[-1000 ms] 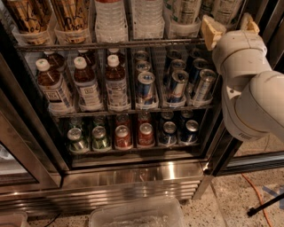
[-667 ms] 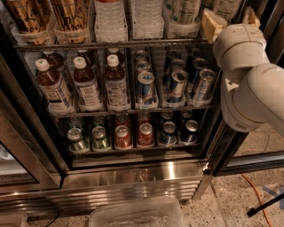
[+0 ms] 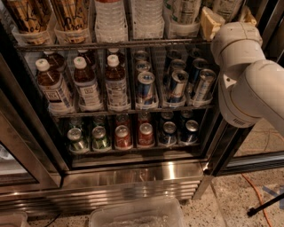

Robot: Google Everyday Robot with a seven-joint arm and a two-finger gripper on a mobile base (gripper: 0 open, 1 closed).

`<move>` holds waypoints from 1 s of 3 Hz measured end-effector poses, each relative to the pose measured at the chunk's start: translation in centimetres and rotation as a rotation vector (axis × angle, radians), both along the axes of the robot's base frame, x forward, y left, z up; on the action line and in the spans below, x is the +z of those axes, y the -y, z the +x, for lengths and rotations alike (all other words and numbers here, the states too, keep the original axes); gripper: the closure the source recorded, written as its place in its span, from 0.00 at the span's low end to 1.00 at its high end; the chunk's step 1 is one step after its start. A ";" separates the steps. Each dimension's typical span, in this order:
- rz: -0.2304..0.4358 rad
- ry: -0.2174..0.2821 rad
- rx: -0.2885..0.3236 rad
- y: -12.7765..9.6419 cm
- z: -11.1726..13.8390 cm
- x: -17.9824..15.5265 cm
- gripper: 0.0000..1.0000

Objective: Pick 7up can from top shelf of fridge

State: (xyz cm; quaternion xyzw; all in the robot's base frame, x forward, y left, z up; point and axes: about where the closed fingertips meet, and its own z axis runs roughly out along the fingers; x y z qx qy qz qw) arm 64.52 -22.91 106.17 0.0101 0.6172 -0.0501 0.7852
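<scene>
camera view: the gripper [image 3: 227, 20] is seen at the top shelf's [image 3: 111, 45] right end, jaws spread with nothing clamped; the upright 7up can [image 3: 224, 7] is framed just beyond them.

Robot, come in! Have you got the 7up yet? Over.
Gripper at top shelf, right end, fingers open. 7up can between them, not gripped. Neighbour can close on its left.

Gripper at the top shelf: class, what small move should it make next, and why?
Probably ease the gripper slightly forward: its fingers stand apart at the top shelf, in front of the 7up can, seemingly not yet around it.
</scene>
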 end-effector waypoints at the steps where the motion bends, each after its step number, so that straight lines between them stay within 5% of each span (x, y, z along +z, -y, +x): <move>1: 0.005 0.005 -0.003 0.1 0.2 0.1 0.33; 3: 0.015 0.021 -0.021 0.6 0.6 0.6 0.34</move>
